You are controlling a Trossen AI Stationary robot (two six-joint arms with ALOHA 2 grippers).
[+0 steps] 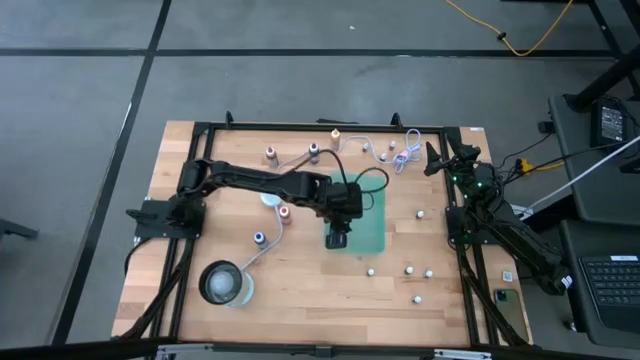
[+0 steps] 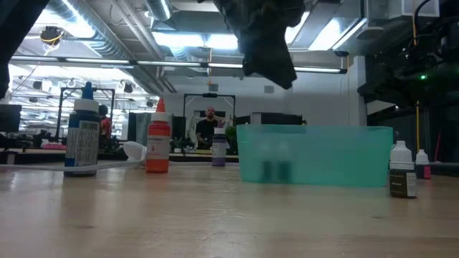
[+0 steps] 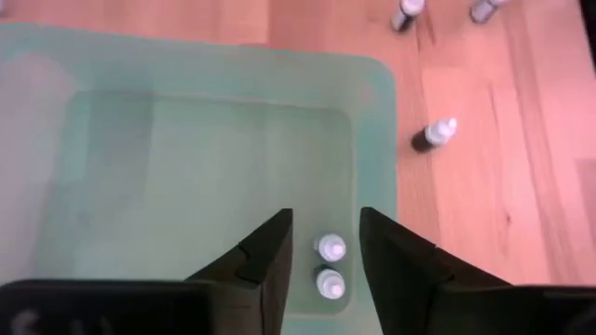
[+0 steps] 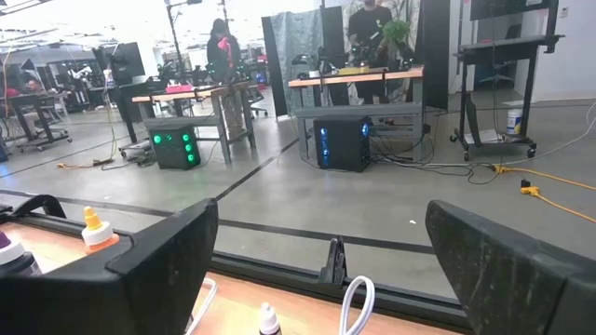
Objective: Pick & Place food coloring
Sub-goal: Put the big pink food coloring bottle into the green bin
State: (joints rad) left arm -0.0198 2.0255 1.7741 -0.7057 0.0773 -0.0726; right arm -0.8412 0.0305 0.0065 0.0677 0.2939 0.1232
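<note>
My left gripper hangs open above the near end of a pale green bin, pointing down. Two small white-capped food coloring bottles stand on the bin's floor below the gap between its fingers, untouched. More food coloring bottles stand on the wood: red-orange, blue, dark, and white ones right of the bin. All of them stand upright. My right gripper waits open at the far right corner.
A round clear glass container sits near the table's near left corner. A pale-blue puck on a white cable lies left of the bin. Looped cables lie by the far edge. People stand in the room beyond the table.
</note>
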